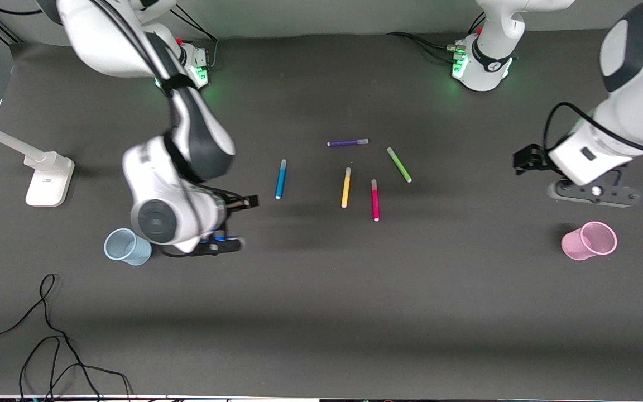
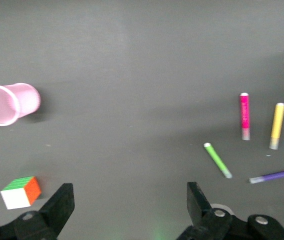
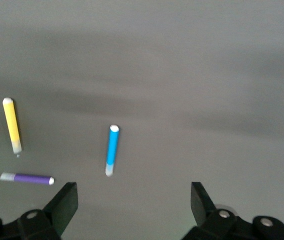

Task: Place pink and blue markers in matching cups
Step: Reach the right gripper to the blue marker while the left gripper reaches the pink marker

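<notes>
The blue marker (image 1: 281, 179) and the pink marker (image 1: 375, 200) lie on the dark table among other pens. The pale blue cup (image 1: 126, 246) stands toward the right arm's end, the pink cup (image 1: 589, 240) toward the left arm's end. My right gripper (image 1: 214, 245) is open and empty, high above the table; its wrist view shows the blue marker (image 3: 112, 150) ahead of the open gripper (image 3: 134, 202). My left gripper (image 1: 595, 193) is open and empty above the table by the pink cup. Its wrist view shows the pink cup (image 2: 9, 103), the pink marker (image 2: 244, 115) and the open gripper (image 2: 129, 200).
A yellow pen (image 1: 346, 187), a green pen (image 1: 399, 164) and a purple pen (image 1: 348, 143) lie beside the two markers. A small colour cube (image 2: 20, 192) sits near the left gripper. A white stand (image 1: 48, 178) is at the right arm's end. Black cables (image 1: 48, 335) lie near the front edge.
</notes>
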Controlling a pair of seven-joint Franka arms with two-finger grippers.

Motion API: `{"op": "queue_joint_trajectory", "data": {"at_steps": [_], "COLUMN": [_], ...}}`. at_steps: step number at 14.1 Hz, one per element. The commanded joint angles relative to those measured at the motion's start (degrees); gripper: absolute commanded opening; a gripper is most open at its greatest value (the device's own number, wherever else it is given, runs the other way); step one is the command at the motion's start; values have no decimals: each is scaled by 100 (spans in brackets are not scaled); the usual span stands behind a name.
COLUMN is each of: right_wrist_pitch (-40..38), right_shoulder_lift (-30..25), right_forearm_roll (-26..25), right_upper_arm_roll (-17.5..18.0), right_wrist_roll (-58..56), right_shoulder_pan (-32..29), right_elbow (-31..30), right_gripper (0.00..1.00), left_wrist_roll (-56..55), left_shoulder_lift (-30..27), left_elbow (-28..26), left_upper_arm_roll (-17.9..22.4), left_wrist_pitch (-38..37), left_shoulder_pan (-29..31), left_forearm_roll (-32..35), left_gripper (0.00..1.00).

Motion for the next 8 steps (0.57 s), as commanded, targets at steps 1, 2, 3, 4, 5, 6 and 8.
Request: {"op": "queue_joint_trajectory", "data": {"at_steps": [1, 2, 3, 4, 5, 6, 8], "right_wrist_pitch": [62, 62, 62, 62, 62, 54, 62], "right_shoulder_lift": [477, 548, 618, 697, 785, 882, 1023], "right_forearm_roll": [477, 733, 796, 840, 849, 841, 841], "right_upper_arm_roll": [-67, -75, -75, -75, -75, -75, -75], "right_wrist_roll": [492, 529, 547, 582, 591, 617, 635], "right_shoulder_pan": [121, 42, 32, 32, 32, 67, 172], "right_elbow": [220, 194, 150, 150, 150, 106, 1], "right_gripper": [100, 99, 100, 100, 100, 100, 100], "left_wrist_roll": [-614, -816, -1044, -1282, -1545, -1861, -2310], "left_shoulder_lift": [15, 85, 147, 235, 375, 533, 902], "left_elbow": [-55, -28, -19, -19, -28, -28, -28], "left_upper_arm_roll": [-348, -489, -638, -787, -911, -999, -1000], "left_wrist_pitch": [137, 189, 329, 470, 645, 847, 1251], "left_shoulder_pan": [-62, -62, -62, -97, -132, -237, -570], "left_forearm_roll": [-139, -139, -156, -156, -148, -148, -139], "left_gripper": [100, 100, 100, 100, 100, 100, 100]}}
